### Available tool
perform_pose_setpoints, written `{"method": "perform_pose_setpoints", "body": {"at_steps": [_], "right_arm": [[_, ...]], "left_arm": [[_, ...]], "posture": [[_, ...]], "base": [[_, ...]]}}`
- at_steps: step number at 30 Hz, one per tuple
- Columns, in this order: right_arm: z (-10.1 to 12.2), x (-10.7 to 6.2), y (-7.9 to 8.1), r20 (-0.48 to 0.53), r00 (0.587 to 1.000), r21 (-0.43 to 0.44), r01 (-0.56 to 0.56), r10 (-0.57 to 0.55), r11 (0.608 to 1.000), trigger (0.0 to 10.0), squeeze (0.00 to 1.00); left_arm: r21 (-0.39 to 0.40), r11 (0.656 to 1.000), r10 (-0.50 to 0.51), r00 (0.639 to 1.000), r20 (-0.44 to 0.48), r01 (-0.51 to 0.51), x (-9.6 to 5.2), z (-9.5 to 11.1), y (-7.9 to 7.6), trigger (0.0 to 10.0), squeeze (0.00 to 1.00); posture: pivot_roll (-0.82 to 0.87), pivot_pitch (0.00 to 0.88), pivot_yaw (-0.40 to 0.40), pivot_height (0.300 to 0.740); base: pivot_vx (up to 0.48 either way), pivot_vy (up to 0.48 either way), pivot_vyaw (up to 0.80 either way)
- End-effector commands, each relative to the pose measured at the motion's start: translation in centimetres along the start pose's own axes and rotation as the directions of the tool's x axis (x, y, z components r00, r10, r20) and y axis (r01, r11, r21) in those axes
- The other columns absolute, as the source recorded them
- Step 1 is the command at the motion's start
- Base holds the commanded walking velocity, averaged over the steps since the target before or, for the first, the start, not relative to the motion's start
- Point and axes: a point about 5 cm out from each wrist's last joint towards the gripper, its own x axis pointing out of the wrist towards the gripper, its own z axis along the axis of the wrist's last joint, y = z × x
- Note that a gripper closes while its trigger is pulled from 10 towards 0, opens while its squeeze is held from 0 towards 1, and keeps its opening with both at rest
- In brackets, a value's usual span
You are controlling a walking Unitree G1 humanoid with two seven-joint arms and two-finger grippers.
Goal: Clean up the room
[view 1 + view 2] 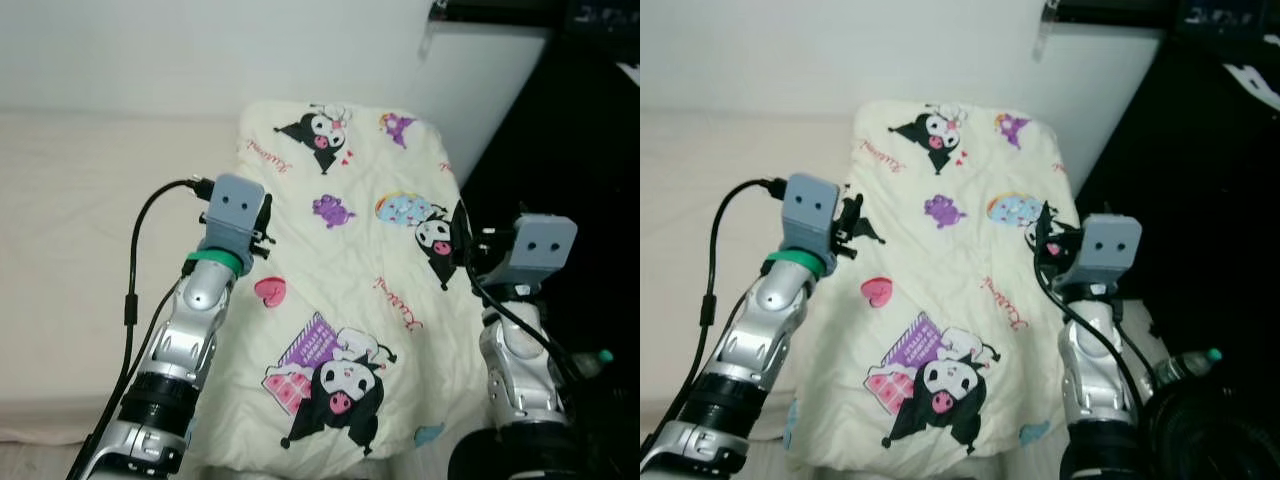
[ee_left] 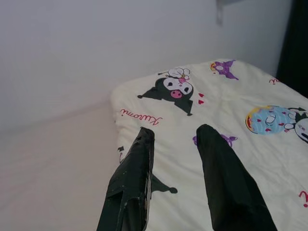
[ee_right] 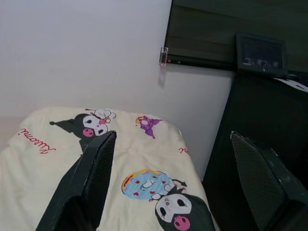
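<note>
Blanket (image 1: 350, 290), folded and cartoon-printed, lies on the bed (image 1: 80, 250), its long axis running from the robot toward the wall (image 1: 150, 50). Left gripper (image 2: 175, 139) and right gripper (image 3: 173, 139) hover over it, jaws spread.

Landmark: tall black cabinet (image 3: 260, 159) standing at the right of the scene.
Wall: plain white painted wall (image 1: 200, 50) running left from the cabinet, evenly lit, no hard shadows.
Blind: dark window blind hanging on the wall, adjoining the cabinet's top, with a small clear bracket (image 3: 164, 56) at its left end.
Screen: small dark screen (image 3: 261, 54) resting on top of the cabinet.
Bed surface: pale cream mattress (image 1: 80, 250) lying well left of the cabinet, against the wall.
</note>
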Motion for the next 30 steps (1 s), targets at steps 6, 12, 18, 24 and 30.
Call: {"method": "perform_pose_setpoints", "body": {"at_steps": [6,12,18,24,30], "right_arm": [[-1.5,-1.4,0.3,-0.053,0.998,0.025,0.021,-0.020,0.999,10.0,0.00],[-1.7,-1.2,1.3,-0.056,0.998,0.038,-0.003,0.005,0.999,10.0,0.00],[-1.7,-1.1,1.9,-0.060,0.998,0.043,-0.020,0.022,0.999,10.0,0.00],[-1.9,-1.4,2.1,-0.065,0.997,0.046,-0.027,0.030,0.999,10.0,0.00],[-2.1,-1.9,2.2,-0.072,0.997,0.048,-0.033,0.036,0.998,10.0,0.00]], "left_arm": [[0.043,0.998,-0.044,0.999,0.004,0.043,-0.4,-0.4,-0.4,10.0,0.00],[0.051,0.998,-0.043,0.999,0.001,0.043,-0.5,-0.5,-0.1,10.0,0.00],[0.050,0.997,-0.054,0.999,-0.008,0.054,-0.8,-0.7,-0.3,10.0,0.00],[0.070,0.996,-0.061,0.998,0.016,0.059,-0.9,-0.5,-0.5,10.0,0.00],[0.075,0.994,-0.075,0.997,0.018,0.074,-1.2,-0.8,-0.8,10.0,0.00]], "posture": [[-0.07,0.023,0.045,0.732],[-0.06,0.022,0.040,0.732],[-0.06,0.026,0.039,0.732],[-0.06,0.034,0.045,0.732],[-0.06,0.045,0.048,0.732]], "base": [[0.000,0.000,0.00],[0.000,0.000,0.00],[0.000,0.000,0.00],[0.000,-0.157,0.00],[0.000,-0.466,0.00]]}}
